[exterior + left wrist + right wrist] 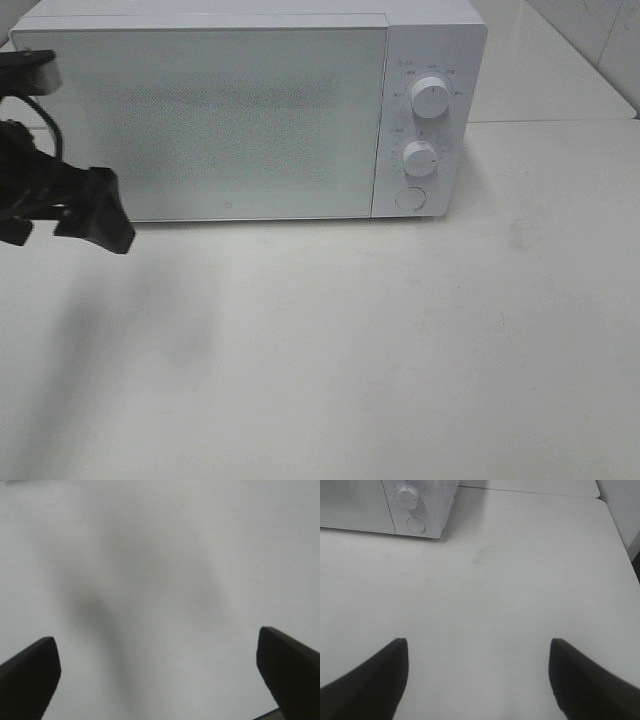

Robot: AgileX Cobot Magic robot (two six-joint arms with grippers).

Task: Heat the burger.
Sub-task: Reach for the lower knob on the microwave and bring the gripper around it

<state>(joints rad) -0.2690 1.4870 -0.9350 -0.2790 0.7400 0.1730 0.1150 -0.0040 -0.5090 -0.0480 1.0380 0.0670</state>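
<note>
Exterior high first: no sight of burger, none in either wrist view; cannot tell its place, nor its relation to either gripper.

Shut off from view behind white microwave (250, 110) door (200, 120)? Cannot tell; door closed and frosted, no seeing through.

Tiny mark low on door, small print ringing upper knob (431, 97) and lower knob (420, 158), all too small to read. Round button (409, 198) just below knobs.

Left gripper (157, 650) spread wide, holding nothing, over bare table (350, 350) near door's left end.

Right gripper (479, 655) likewise well open and empty, over table, well apart from microwave, facing its knob end.

Closed door alone between grippers and microwave's inside.
</note>
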